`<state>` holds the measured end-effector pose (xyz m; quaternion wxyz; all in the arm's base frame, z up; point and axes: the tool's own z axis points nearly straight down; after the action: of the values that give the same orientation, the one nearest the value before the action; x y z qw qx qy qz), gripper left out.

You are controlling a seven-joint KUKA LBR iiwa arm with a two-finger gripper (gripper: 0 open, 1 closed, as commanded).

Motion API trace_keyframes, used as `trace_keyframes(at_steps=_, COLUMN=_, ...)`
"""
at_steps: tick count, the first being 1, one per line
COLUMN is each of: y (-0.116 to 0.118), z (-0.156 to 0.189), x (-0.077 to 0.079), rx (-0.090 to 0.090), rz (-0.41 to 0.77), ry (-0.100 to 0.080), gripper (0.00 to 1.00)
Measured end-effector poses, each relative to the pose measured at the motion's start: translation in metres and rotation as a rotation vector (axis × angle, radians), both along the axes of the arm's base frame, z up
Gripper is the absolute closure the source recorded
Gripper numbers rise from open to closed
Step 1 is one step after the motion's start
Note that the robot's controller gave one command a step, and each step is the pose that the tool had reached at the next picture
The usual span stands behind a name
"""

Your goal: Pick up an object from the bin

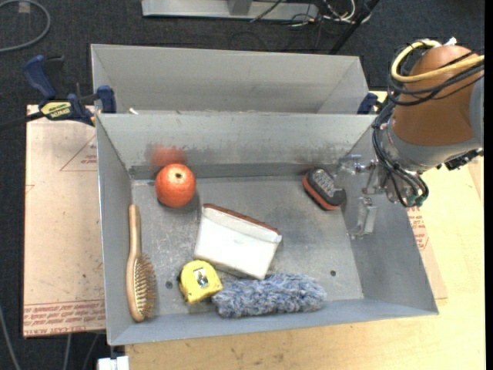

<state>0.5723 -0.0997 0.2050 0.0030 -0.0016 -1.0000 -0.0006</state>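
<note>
Low in the right part of the grey metal bin (231,141), close by its right wall and over bare floor: the gripper (361,222); whether released or clenched, impossible to tell from this angle; above it on the wrist, an orange cover and looped cables. Nearest to it, just to the left and apart from it: a small black and orange-red object (323,189), lying at the foot of the back wall, kind not clear. Further left along the same wall, a red apple (176,186); in the middle of the floor a white box (235,243) with a reddish-brown edge, tilted; in front of it, touching or almost touching, a blue-grey fluffy cloth (269,294); just beside the left end of the cloth a yellow tape measure (199,280); along the left wall a wooden hairbrush (139,272), handle toward the back; all these well apart from the gripper.
</note>
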Motion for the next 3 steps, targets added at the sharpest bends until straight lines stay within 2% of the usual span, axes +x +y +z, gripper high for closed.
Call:
trace_keyframes(at_steps=1, y=0.000, z=0.005, x=0.001, rx=-0.001, rz=0.002, ry=-0.008, gripper=0.00)
trace_keyframes(at_steps=2, y=0.017, z=-0.039, x=0.015, rx=-0.002, rz=0.046, ry=-0.014, gripper=0.00)
trace_keyframes(at_steps=3, y=0.031, z=-0.086, x=0.008, rx=0.000, rz=0.046, ry=-0.010, gripper=0.00)
